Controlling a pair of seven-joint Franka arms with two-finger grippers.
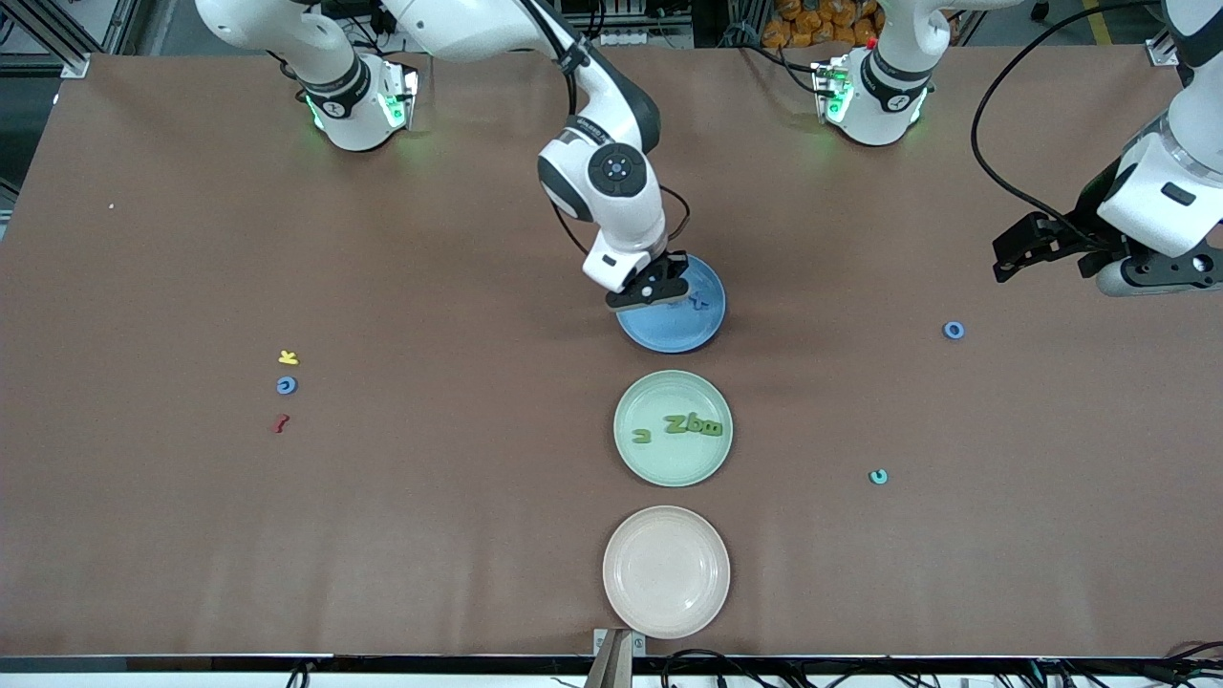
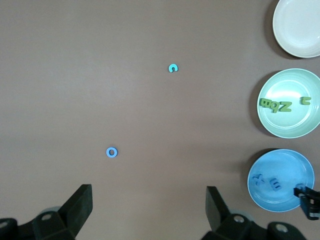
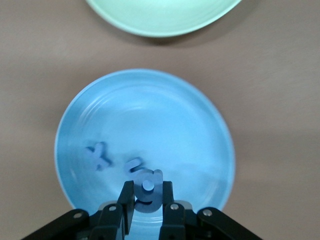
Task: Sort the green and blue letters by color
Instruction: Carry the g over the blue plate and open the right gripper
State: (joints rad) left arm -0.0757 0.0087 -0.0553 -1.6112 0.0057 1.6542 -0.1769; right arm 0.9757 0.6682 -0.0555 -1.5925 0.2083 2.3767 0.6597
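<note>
Right gripper (image 3: 147,196) fingers clamp a blue letter (image 3: 146,192) over the blue plate (image 3: 190,130); left gripper (image 2: 149,205) waits, fingers apart.

In the front view the right gripper (image 1: 650,290) covers part of the blue plate (image 1: 683,325), hiding the letters in it except one blue piece (image 1: 700,300) well inside the rim; the left arm is cut off by the picture's edge; the teal piece (image 1: 878,476) and red squiggle (image 1: 280,422) are too small to read.
</note>
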